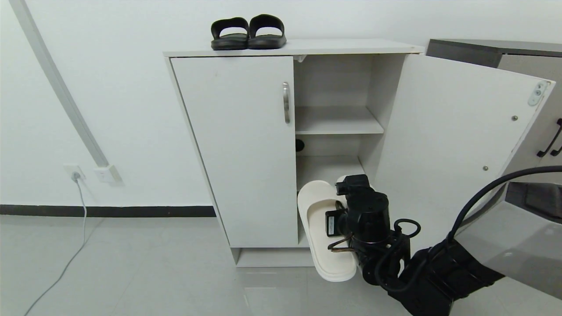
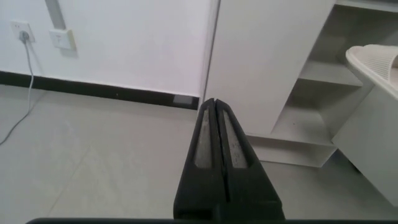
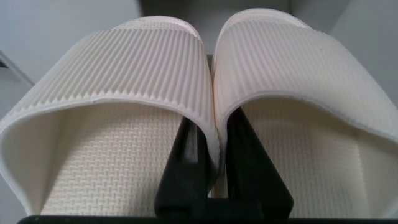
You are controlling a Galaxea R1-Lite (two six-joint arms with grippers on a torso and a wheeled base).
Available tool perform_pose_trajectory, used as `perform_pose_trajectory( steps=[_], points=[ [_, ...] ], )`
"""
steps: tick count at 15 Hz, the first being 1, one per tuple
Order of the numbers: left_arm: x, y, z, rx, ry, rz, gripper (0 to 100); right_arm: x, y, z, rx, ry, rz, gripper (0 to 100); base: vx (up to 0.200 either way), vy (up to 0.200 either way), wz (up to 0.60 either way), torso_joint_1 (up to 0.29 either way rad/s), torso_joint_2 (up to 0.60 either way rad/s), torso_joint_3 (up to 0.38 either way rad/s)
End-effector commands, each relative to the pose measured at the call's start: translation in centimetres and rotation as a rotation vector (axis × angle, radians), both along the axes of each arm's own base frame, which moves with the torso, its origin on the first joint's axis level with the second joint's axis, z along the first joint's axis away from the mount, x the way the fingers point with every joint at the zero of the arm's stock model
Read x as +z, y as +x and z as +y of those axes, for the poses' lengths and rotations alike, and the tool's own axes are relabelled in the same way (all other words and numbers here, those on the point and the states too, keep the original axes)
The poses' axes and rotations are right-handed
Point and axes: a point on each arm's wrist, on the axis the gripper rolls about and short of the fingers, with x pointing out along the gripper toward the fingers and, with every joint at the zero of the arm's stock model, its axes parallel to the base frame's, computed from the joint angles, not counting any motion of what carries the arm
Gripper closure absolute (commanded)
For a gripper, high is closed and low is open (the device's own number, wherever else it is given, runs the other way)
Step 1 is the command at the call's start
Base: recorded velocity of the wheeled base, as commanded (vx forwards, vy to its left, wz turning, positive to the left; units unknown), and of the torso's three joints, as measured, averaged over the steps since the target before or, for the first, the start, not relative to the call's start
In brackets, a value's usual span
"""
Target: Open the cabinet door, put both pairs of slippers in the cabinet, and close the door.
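A white cabinet stands against the wall with its right door swung open and its left door shut. A pair of black slippers rests on the cabinet top. My right gripper is shut on the white slippers, pinching the two inner edges together. In the head view the white slippers hang in front of the open lower compartment, toes toward the shelf. My left gripper is shut with nothing in it, held well above the floor in front of the cabinet.
Two shelves show inside the open right half, and a small dark object sits at the back of the middle one. A grey cabinet stands to the right behind the open door. A cable runs from a wall socket across the floor.
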Motion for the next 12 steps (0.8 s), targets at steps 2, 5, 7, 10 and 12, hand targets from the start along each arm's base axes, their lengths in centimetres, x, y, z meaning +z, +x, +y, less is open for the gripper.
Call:
perform_pose_trajectory(
  steps=[2,5,7,10,12],
  points=[
    [0.0,0.0,0.0,-0.004,-0.001,0.003,100,-0.3,0.0,0.1,0.001,-0.005,0.005,100,0.000,-0.100,0.00,0.004,0.00,-0.001],
    [0.0,0.0,0.0,-0.004,-0.001,0.003,100,-1.0,0.3,0.3,0.001,-0.014,0.014,100,0.000,0.000,0.00,0.000,0.00,0.000],
    [0.0,0.0,0.0,-0.004,-0.001,0.003,100,-1.4,0.4,0.4,0.008,-0.015,0.021,100,0.000,0.000,0.00,0.000,0.00,0.000],
    [0.0,0.0,0.0,-0.004,-0.001,0.003,100,-2.6,1.8,0.9,-0.007,-0.018,0.026,100,0.000,0.000,0.00,0.000,0.00,0.000],
    [0.0,0.0,0.0,-0.006,0.001,0.004,100,-3.7,2.9,1.7,-0.014,-0.016,0.026,100,0.000,0.000,0.00,0.000,0.00,0.000]
  ],
)
